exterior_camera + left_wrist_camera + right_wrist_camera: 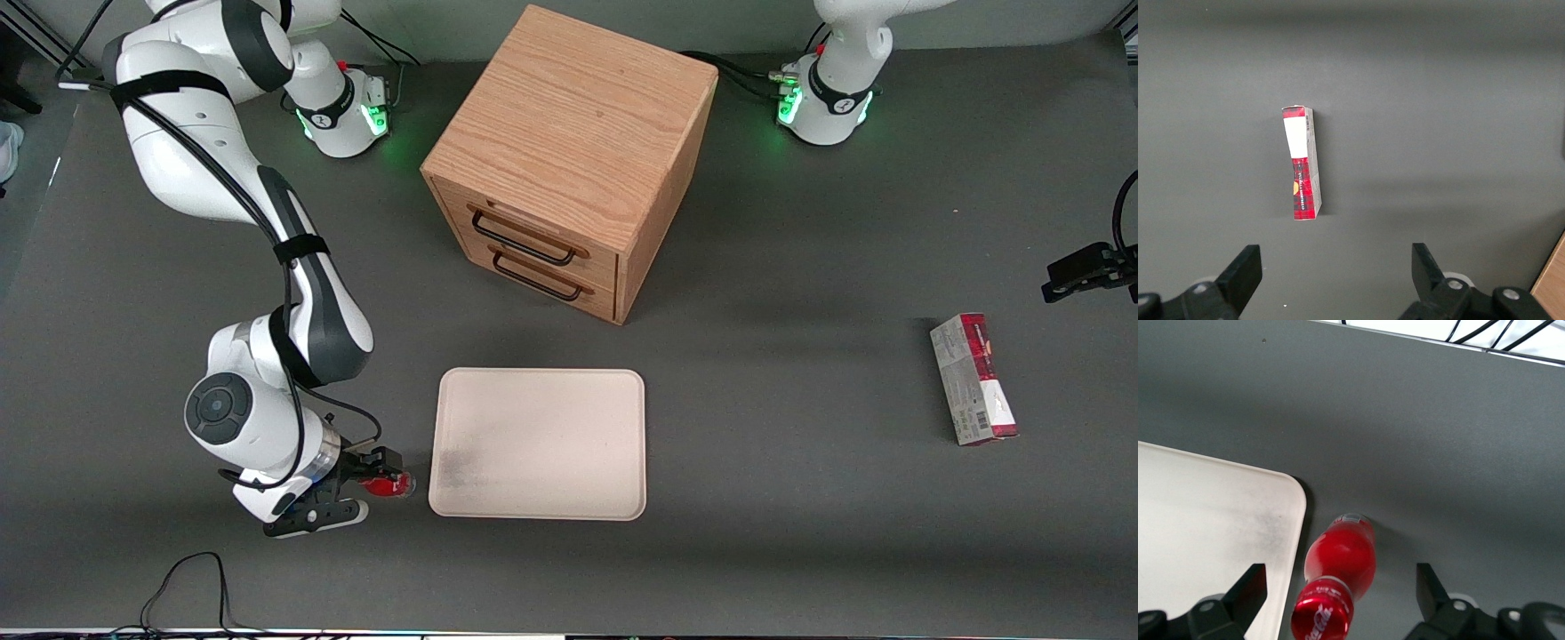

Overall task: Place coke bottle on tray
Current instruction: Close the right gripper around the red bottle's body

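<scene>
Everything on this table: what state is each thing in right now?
coke bottle: lying on the table beside the tray, below the pincer's open fingers, not gripped.
tray: flat on the table, nothing on it.
pincer: open, above the bottle.
drawer cabinet: both drawers shut.
carton box: lying flat toward the parked arm's end.

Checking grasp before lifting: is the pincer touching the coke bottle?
Apart. The right wrist view shows the open pincer above the coke bottle, with grey table visible between bottle and each finger.
</scene>
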Controlling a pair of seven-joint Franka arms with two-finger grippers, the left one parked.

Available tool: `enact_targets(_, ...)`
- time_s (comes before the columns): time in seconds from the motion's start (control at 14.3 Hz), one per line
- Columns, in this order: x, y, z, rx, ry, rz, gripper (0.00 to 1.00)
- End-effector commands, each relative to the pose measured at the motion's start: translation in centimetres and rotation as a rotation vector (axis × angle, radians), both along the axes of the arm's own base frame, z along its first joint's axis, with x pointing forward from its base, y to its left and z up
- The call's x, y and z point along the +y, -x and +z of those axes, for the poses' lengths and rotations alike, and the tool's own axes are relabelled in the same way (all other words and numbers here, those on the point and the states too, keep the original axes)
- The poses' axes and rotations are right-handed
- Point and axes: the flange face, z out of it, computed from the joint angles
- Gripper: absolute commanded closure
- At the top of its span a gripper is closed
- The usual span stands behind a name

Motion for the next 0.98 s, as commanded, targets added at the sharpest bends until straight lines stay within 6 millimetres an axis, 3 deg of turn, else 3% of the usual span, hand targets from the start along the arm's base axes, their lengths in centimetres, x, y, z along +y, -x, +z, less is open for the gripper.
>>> enact_targets(0.0,-0.1,0.2,-0.5,-0.003,-0.001,0.004,0.16)
enact_targets(0.28,-0.3,0.6,-1.0,0.04,0.01,-0.003,0.63)
enact_targets(0.42,-0.2,0.9,-0.7,0.062,0.012,-0.009,1.0)
enact_targets(0.63,-0.8,0.9,1.0,0.067,0.017,-0.029,1.0)
enact_targets(0.77,-0.8,1.2,4.6,0.04,0.028,-0.043,1.0)
enact_targets(0.91,-1.2,1.8,9.8,0.008,0.039,-0.047,1.0)
